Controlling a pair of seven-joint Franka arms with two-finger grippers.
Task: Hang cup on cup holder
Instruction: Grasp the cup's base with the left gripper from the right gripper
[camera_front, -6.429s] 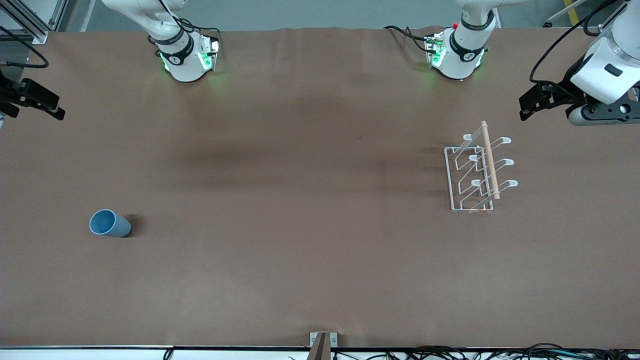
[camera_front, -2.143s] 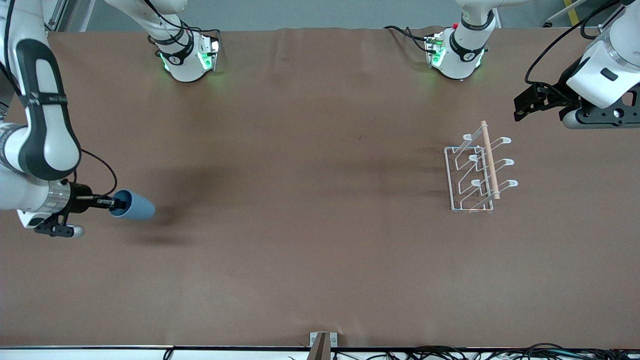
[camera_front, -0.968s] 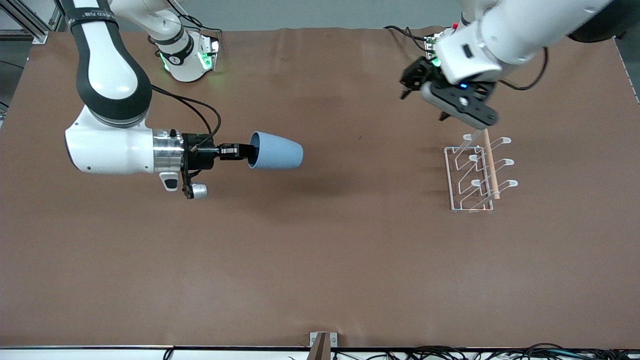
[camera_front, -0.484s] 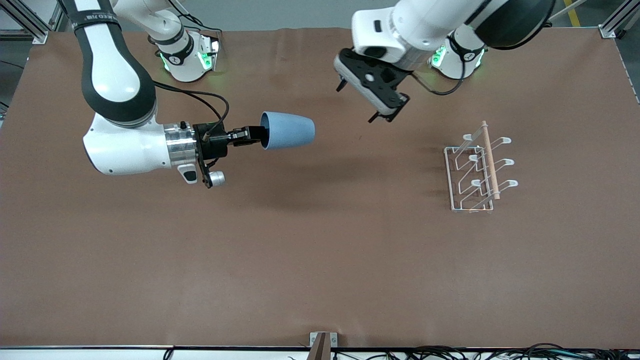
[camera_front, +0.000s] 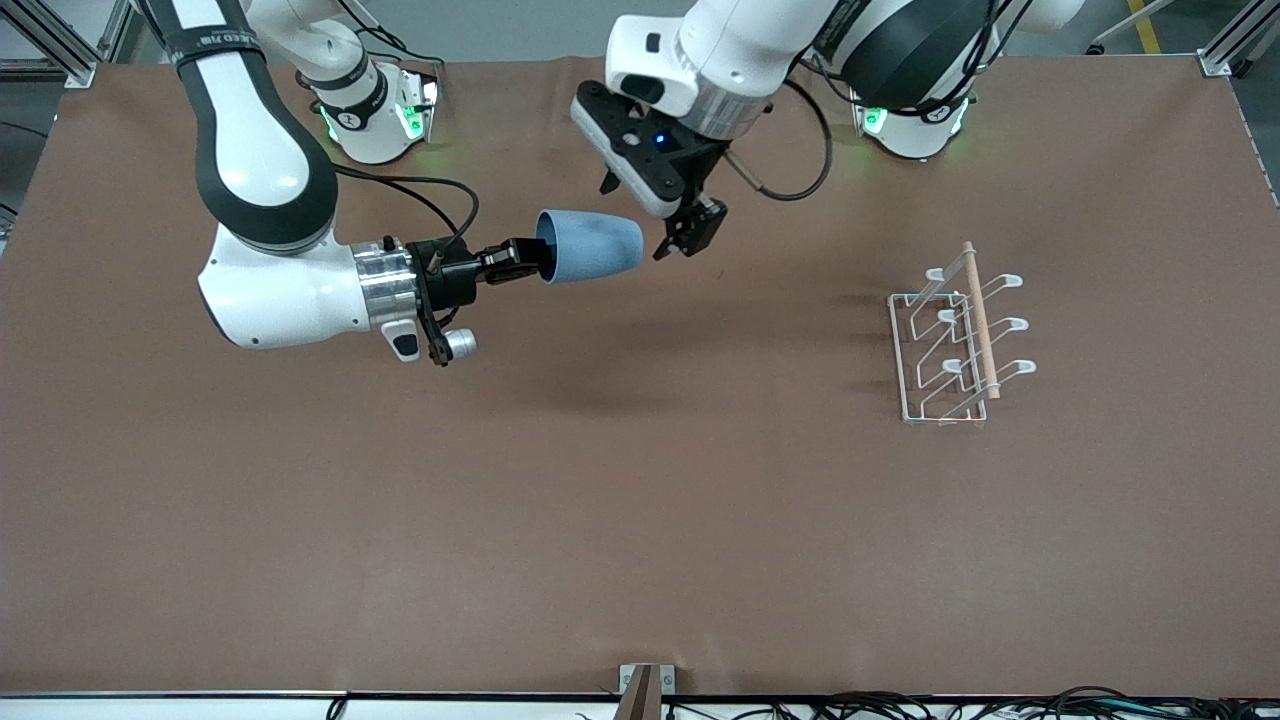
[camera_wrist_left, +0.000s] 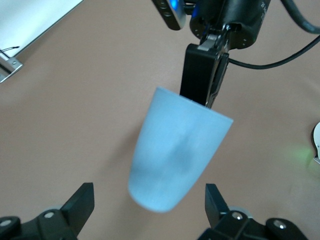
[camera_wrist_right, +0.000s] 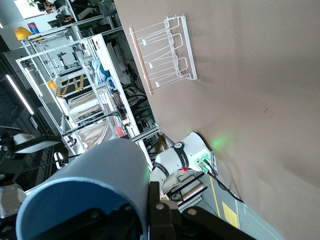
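My right gripper (camera_front: 530, 260) jaws pinch the cup (camera_front: 590, 246) by its rim, held sideways in the air over the surface (camera_front: 640, 520). My left gripper (camera_front: 690, 232) jaws stand spread beside its closed end. The cup holder (camera_front: 955, 340) stands well apart, toward my left arm's end.

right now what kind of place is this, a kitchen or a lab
Most likely a robotics lab: two robot arms bolted to a brown-covered table, cables along its edge, metal shelving in the room.

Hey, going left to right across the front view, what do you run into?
Right end effector gripping the rim of the cup → left end effector, open → cup holder.
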